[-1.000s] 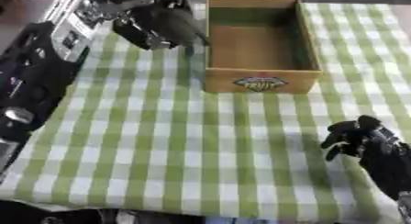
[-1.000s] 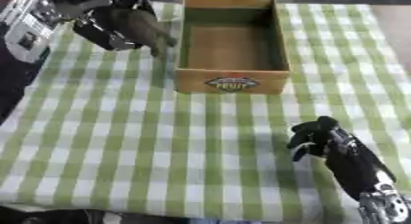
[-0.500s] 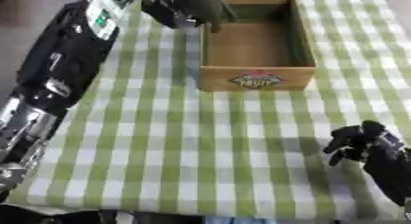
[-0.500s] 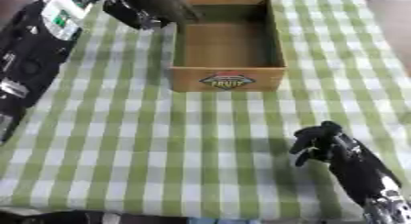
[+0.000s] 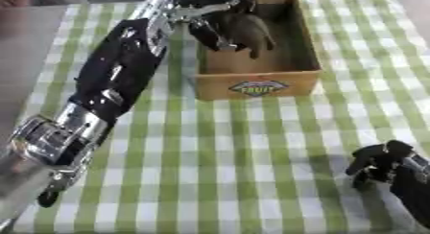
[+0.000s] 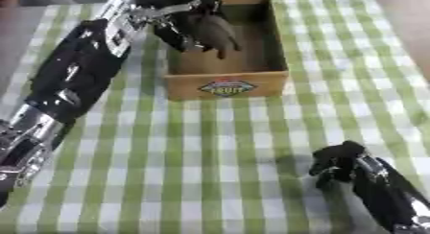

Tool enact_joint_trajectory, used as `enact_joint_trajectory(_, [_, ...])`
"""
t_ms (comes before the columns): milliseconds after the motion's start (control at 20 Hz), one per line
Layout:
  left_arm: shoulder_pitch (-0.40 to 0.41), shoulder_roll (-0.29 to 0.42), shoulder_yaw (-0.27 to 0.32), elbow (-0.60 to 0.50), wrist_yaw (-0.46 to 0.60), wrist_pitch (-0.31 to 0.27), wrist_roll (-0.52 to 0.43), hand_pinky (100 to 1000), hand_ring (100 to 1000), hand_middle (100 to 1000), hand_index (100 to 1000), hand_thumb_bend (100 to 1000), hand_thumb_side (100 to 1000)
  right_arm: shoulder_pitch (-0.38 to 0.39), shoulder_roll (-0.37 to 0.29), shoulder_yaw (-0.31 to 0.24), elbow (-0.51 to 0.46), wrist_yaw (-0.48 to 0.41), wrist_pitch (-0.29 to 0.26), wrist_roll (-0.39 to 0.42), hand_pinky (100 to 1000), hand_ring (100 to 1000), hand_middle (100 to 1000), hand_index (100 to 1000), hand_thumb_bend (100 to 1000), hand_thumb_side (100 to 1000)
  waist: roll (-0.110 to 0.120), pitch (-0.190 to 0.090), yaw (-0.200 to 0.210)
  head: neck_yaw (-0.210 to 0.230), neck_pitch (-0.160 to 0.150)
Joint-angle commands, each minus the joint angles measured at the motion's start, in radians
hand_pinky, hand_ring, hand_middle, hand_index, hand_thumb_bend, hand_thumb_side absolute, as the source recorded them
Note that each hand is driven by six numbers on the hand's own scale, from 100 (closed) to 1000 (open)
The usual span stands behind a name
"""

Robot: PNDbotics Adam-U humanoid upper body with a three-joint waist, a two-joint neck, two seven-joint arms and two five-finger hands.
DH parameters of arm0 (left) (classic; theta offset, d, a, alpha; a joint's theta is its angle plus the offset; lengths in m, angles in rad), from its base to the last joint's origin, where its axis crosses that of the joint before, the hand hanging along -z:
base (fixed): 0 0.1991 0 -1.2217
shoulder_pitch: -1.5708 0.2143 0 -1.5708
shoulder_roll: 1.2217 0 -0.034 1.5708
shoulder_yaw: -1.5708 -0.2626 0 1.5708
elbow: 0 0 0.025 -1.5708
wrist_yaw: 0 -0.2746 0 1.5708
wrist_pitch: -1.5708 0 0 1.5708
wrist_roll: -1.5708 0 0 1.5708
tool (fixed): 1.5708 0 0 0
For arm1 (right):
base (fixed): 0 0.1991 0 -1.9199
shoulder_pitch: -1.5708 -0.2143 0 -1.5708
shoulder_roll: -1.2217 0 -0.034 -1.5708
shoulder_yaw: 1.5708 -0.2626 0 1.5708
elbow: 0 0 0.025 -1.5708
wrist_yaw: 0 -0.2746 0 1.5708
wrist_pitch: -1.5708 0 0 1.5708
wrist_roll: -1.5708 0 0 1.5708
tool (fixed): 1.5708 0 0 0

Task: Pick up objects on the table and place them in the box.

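The left robot hand (image 5: 214,17) is curled round a dark grey object (image 5: 246,31) and holds it over the open box (image 5: 260,87), inside the walls, so that a release should drop it in. The box stands at the far side of the checked tabletop (image 5: 252,156). The right robot hand (image 5: 379,162) rests curled and empty near the lower right corner, clear of the box.

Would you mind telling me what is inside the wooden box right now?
The left hand holds a dark grey-brown object over the wooden box. The visible floor is bare; hand and object hide the far left part.
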Motion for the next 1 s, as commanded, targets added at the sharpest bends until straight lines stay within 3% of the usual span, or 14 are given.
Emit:
enact_joint_trajectory(50, [-0.012,0.002,0.009,0.003,-0.062,-0.011,0.035,164,170,283,553,264,108,-0.014,-0.001,0.002,-0.011,0.002,-0.001,0.004,485,610,545,700,100,1000,-0.001,-0.015,-0.006,0.007,-0.014])
enact_joint_trajectory(250, [-0.002,-0.006,-0.003,0.009,-0.157,-0.016,0.086,345,331,422,651,358,125,-0.017,-0.001,0.002,-0.01,0.002,0.0,0.005,484,610,545,700,100,1000,0.004,-0.014,-0.01,0.007,-0.017])
enact_joint_trajectory(300, [0.001,-0.007,-0.006,0.013,-0.18,-0.016,0.095,438,435,490,697,379,142,-0.017,-0.001,0.002,-0.01,0.002,0.001,0.005,484,610,545,700,100,1000,0.005,-0.014,-0.01,0.007,-0.017])
enact_joint_trajectory(400, [0.008,-0.011,-0.014,0.024,-0.226,-0.016,0.098,528,523,569,740,436,148,-0.018,-0.001,0.002,-0.01,0.001,0.001,0.005,484,610,545,700,100,1000,0.006,-0.015,-0.009,0.006,-0.016])
enact_joint_trajectory(650, [0.024,-0.021,-0.045,0.05,-0.296,-0.016,0.013,683,719,747,835,503,168,-0.016,-0.001,0.001,-0.009,0.0,0.002,0.005,484,610,545,700,100,1000,0.005,-0.02,-0.001,0.0,-0.015])
enact_joint_trajectory(700, [0.025,-0.022,-0.052,0.05,-0.296,-0.016,-0.018,708,750,776,850,512,161,-0.015,-0.001,0.001,-0.009,0.0,0.001,0.005,483,610,545,700,100,1000,0.005,-0.021,0.001,-0.001,-0.015])
enact_joint_trajectory(800, [0.027,-0.023,-0.052,0.036,-0.263,-0.016,-0.067,744,784,801,861,471,268,-0.013,-0.001,-0.001,-0.009,-0.002,0.001,0.004,483,610,545,699,100,1000,0.001,-0.024,0.007,-0.006,-0.014])
enact_joint_trajectory(1000, [0.032,0.0,-0.025,-0.046,-0.078,-0.016,-0.088,739,770,786,846,365,253,-0.002,-0.001,-0.006,-0.006,-0.002,0.001,-0.001,483,610,544,699,100,1000,-0.004,-0.033,0.024,-0.017,-0.007])
